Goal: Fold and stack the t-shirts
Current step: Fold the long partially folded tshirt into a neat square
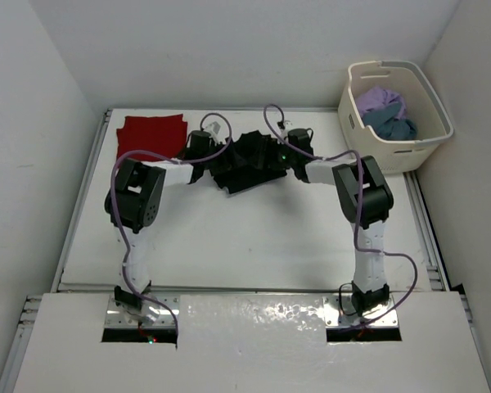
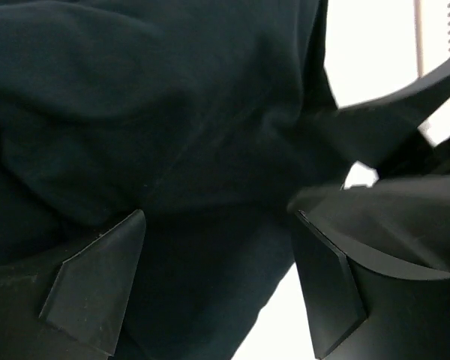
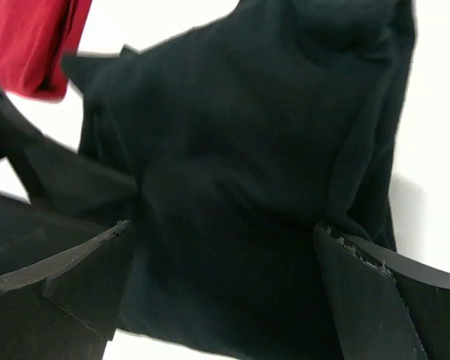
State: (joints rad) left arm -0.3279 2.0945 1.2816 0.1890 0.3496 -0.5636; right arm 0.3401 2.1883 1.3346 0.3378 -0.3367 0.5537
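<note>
The black t-shirt (image 1: pixel 247 164) lies crumpled at the back middle of the table. It fills the left wrist view (image 2: pixel 172 127) and the right wrist view (image 3: pixel 247 172). My left gripper (image 1: pixel 203 155) is at its left edge, jaws open with cloth between them (image 2: pixel 217 277). My right gripper (image 1: pixel 288 155) is at its right edge, jaws open over the cloth (image 3: pixel 221 292). The red t-shirt (image 1: pixel 151 133) lies folded flat at the back left; a corner shows in the right wrist view (image 3: pixel 34 41). The lavender t-shirt (image 1: pixel 379 100) and the teal-blue t-shirt (image 1: pixel 393 124) sit in the basket.
The cream perforated basket (image 1: pixel 430 146) stands at the back right, on the table's corner. White walls close in the back and both sides. The table's raised rim (image 1: pixel 74 237) runs along the left side.
</note>
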